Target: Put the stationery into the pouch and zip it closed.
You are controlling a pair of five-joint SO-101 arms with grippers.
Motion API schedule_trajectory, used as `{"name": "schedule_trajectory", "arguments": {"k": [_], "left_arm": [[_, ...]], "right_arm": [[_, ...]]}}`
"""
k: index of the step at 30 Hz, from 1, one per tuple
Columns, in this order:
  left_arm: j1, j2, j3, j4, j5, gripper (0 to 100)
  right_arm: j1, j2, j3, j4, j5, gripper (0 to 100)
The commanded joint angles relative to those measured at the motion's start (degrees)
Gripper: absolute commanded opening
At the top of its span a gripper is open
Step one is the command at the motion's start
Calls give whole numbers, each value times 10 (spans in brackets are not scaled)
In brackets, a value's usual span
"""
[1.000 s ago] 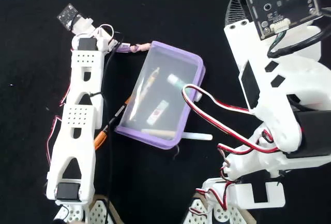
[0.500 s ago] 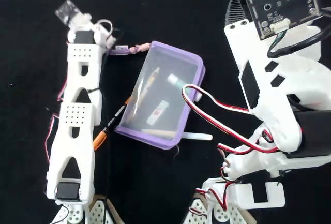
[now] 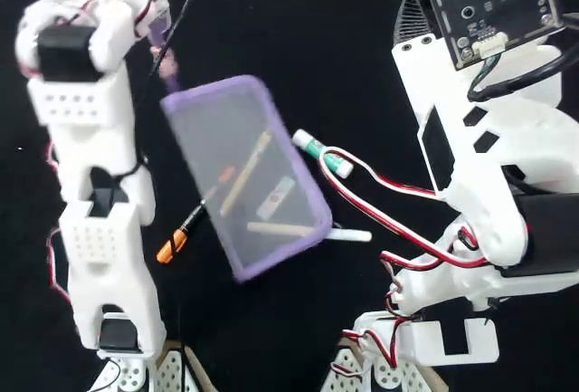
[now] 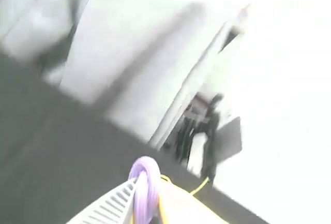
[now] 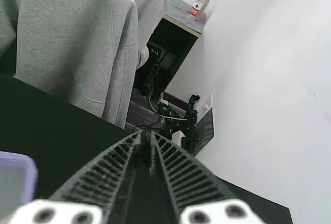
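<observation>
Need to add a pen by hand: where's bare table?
Free: far strip of table between pouch and right arm; also the near edge between the arm bases. Crowded: mid-table, with orange pen, marker and white stick around the pouch.

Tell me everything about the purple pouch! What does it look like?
The pouch is a soft rectangle with a purple border and a see-through greyish front. It sits slanted over the black table. Through the front you can see a long tan stick, a small flat piece and another pale stick. A pinkish-purple strap runs from its top corner up to the left gripper, which pinches it. An orange pen touches its left edge.
</observation>
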Motion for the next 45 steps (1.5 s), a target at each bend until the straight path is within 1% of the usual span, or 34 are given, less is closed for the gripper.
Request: {"name": "schedule_trajectory", "arguments": {"k": [1, 4, 8, 11, 14, 18, 21, 25, 27, 32, 35, 37, 39, 42, 43, 45], "left_arm": [[27, -113, -15, 9, -43, 29], [54, -165, -15, 5, -68, 29], [123, -224, -15, 4, -126, 29], [154, -272, -14, 4, -145, 29], [159, -313, -14, -20, -145, 29], [160, -360, -14, -76, -145, 29], [163, -383, -14, -100, -145, 29], [163, -391, -14, -99, -145, 29], [164, -391, -14, -99, -145, 29], [164, -390, -14, -98, -144, 29], [165, -392, -14, -98, -144, 29], [169, -395, -14, -77, -142, 29], [214, -396, -14, -38, -143, 29], [331, -394, -14, 41, -144, 29], [363, -395, -13, 51, -145, 29], [389, -397, -5, 43, -159, 29]], "right_arm": [[5, -17, -1, 16, 6, 15], [5, -37, 2, 16, 4, 15], [5, -82, 6, 17, 2, 15], [5, -126, 46, 17, 2, 15], [4, -175, 96, 14, 3, 15], [4, -250, 141, 15, 1, 15], [3, -313, 190, 16, -27, 15], [-1, -402, 287, 15, -94, 16], [-1, -449, 348, 14, -113, 16], [-2, -570, 516, 2, -119, 16], [-2, -651, 611, -28, -118, 16], [-2, -708, 678, -43, -118, 16], [-4, -762, 752, -55, -114, 16], [-51, -837, 872, -76, -113, 25], [-76, -859, 912, -82, -107, 45], [-133, -902, 991, -92, -88, 101]]}}
